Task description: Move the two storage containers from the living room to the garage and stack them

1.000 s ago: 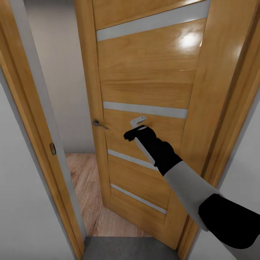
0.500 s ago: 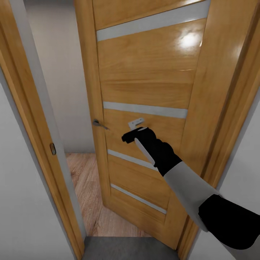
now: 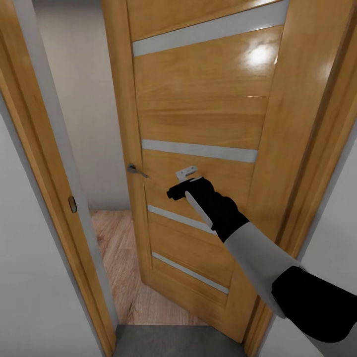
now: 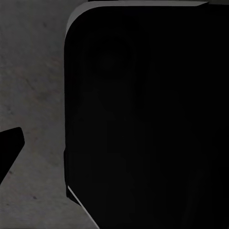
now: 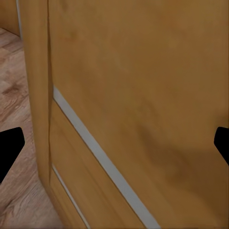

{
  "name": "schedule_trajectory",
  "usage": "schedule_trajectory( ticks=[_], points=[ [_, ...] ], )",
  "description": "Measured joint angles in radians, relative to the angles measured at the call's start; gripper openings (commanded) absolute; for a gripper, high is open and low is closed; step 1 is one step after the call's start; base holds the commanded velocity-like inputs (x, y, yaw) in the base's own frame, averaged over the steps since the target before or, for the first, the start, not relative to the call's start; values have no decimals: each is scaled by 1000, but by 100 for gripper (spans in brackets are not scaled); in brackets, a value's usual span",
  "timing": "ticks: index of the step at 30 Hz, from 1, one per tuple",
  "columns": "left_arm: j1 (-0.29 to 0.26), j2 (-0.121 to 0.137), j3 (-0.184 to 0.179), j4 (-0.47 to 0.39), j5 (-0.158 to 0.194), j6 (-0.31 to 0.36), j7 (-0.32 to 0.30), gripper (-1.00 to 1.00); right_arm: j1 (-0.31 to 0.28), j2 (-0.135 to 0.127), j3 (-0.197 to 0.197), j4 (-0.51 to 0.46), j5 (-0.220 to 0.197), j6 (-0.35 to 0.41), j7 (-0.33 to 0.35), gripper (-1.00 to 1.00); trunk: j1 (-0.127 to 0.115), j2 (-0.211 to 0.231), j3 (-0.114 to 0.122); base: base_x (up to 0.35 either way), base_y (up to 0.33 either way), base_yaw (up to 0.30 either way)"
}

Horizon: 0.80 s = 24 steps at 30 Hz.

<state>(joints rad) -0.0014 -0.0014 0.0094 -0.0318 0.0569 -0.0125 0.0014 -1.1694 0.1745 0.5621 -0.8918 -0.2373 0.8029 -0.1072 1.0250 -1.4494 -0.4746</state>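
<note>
The two storage containers are out of view. My right gripper (image 3: 181, 182) reaches out to the face of the orange-wood door (image 3: 198, 109), just right of its lever handle (image 3: 136, 170), and stands open with nothing between its fingers. In the right wrist view the right gripper (image 5: 114, 143) shows its dark fingertips (image 5: 9, 148) far apart at either edge, with the door panel (image 5: 143, 86) close in front. My left gripper (image 4: 114, 148) hangs over grey mottled concrete floor (image 4: 33, 71); one fingertip (image 4: 9, 150) shows far to the side.
The door stands ajar, leaving a narrow gap to the wooden frame (image 3: 44, 148) on the left. Light wood-plank floor (image 3: 119, 258) lies beyond the gap, and grey concrete (image 3: 173, 342) under me. White walls flank the doorway. A large black rounded shape (image 4: 152, 119) blocks much of the left wrist view.
My right gripper has slid a little left and lower along the door face. The door and the head view have not visibly shifted.
</note>
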Motion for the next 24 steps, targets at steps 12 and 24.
schedule_trajectory(
  ticks=[12, 24],
  points=[
    [0, 0, 0, 0, 0, 0, 0, 100, 0, 0, 1, 13, -1, 4, 1, 100, 0, 0, 0, 0, 0, 0],
    [0, 0, 0, 0, 0, 0, 0, 100, 0, 0, 0, 14, 0, 26, 0, 100, 0, 0, 0, 0, 0, 0]
  ],
)
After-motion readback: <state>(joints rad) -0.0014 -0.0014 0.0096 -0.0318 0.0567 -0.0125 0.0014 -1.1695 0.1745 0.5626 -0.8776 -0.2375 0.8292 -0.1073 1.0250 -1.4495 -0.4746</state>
